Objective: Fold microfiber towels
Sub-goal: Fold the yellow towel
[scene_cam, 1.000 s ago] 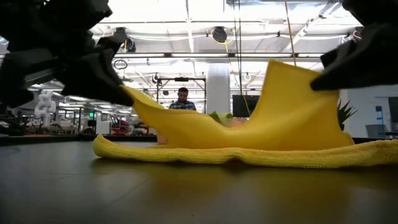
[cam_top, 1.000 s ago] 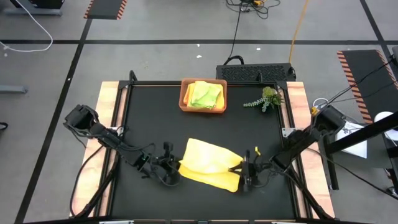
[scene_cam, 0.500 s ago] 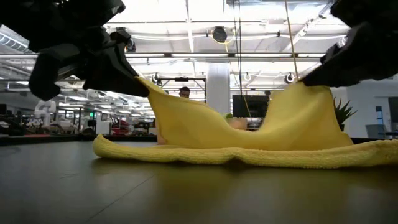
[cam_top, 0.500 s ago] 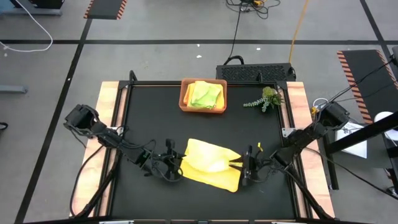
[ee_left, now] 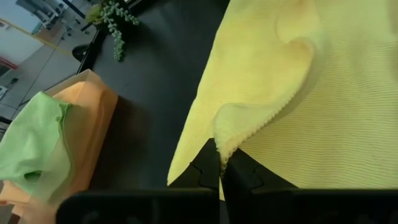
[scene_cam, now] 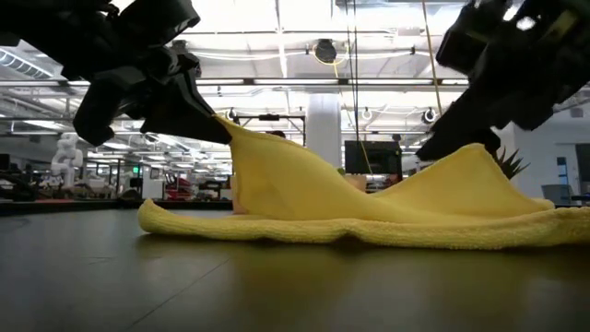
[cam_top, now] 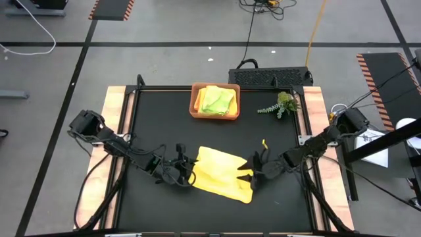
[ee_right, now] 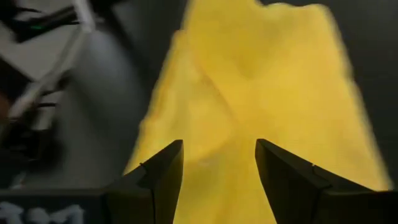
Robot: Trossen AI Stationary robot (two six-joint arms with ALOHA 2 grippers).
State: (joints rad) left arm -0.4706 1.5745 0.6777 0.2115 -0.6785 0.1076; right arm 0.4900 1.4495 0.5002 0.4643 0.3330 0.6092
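A yellow microfiber towel point(cam_top: 220, 172) lies on the black table at the near middle, partly doubled over; its lower layer point(scene_cam: 369, 231) rests flat on the table. My left gripper point(cam_top: 187, 172) is at the towel's left side, shut on a raised corner. My right gripper point(cam_top: 252, 172) hovers open just off the towel's right side, and in its wrist view the open fingers point(ee_right: 158, 177) stand above the yellow cloth without touching it. An orange-brown tray point(cam_top: 195, 108) at the far middle holds an orange and a lime green towel point(cam_top: 217, 99). My left gripper pinches a corner of the yellow towel point(ee_left: 222, 144) between its two shut fingertips. It comes in low from the table's left. The corner point(scene_cam: 230, 129) is held up off the table, and the cloth slopes down from it to the layer lying flat.
A small green plant sprig point(cam_top: 281, 105) lies at the far right of the table. Wooden strips point(cam_top: 115, 125) border the table's left and right sides. Bare black table surface lies between the tray and the towel. A person shows in the room behind the table point(scene_cam: 272, 138).
My right gripper has opened and let go of the towel's right corner, then moved lower and a little to the left. That raised part of the towel has sunk onto the layer beneath. My left gripper, still shut, has carried its corner a little toward the right.
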